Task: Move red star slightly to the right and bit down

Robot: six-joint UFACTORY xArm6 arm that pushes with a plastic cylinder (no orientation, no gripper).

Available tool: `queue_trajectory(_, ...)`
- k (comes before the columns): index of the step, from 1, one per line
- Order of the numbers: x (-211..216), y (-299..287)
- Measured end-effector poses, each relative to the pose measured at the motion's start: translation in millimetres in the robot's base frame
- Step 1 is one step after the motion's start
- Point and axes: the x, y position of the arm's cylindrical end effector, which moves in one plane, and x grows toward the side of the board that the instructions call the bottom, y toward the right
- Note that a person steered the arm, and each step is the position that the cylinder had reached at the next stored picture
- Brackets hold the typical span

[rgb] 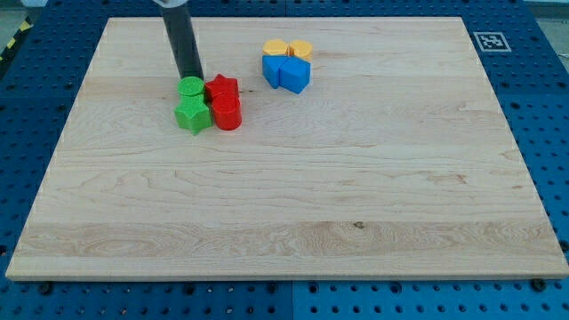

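We count eight blocks in all, two of each colour. The red star (221, 88) sits left of the board's middle, toward the view's top, with a red cylinder (228, 114) touching it just below. Pressed against their left sides are a green cylinder (190, 87) and, below it, a green star (192, 116); the four form one tight cluster. Well apart to the view's right lies the second cluster: two yellow blocks, one (275, 47) on the left and one (301, 49) on the right, whose shapes we cannot make out, with a blue cube (273, 68) and another blue block (295, 75) touching just beneath them.

Our rod comes down from the view's top edge, leaning slightly, and my tip (191, 77) stands at the upper edge of the green cylinder, just left of the red star. We carry no claw, so there is nothing to tell as spread or pressed together.

The wooden board (356, 196) is pale, with a small dark knot near its lower middle. It rests on a blue perforated table (551, 107), and a black-and-white marker tag (490, 41) lies by the board's upper right corner.
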Motion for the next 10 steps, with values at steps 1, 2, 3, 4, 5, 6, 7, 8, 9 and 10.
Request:
queue_trajectory(1, 6, 12)
queue_trajectory(2, 9, 15)
queue_trajectory(3, 25, 15)
queue_trajectory(4, 29, 15)
queue_trajectory(5, 35, 16)
queue_trajectory(6, 50, 17)
queue_trajectory(7, 51, 17)
queue_trajectory(8, 57, 28)
queue_trajectory(9, 61, 47)
queue_trajectory(10, 61, 61)
